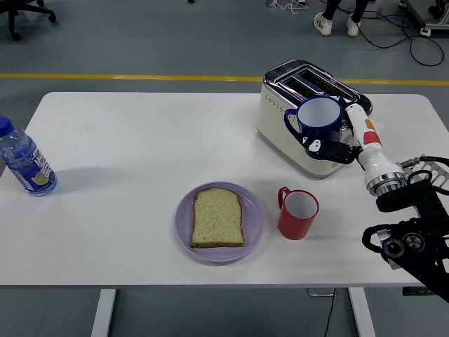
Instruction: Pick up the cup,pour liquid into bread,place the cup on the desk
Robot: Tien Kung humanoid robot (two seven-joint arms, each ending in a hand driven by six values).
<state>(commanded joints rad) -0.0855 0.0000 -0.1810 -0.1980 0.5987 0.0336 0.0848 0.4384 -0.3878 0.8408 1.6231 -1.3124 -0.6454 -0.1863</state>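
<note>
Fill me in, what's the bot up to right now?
The right robot hand holds a blue cup roughly upright, in front of the toaster at the far right of the table. A slice of bread lies on a purple plate near the front edge, with a red cup standing just to its right. A water bottle stands at the left edge. The left arm is out of view.

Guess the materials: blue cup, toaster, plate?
Blue cup, held by the right hand: likely glazed ceramic or enamel, with a glossy blue outside and white inside. Toaster: cream body, probably painted metal or plastic, with a mirror-like chrome top. Plate: matte lilac, likely plastic; could be ceramic.
</note>
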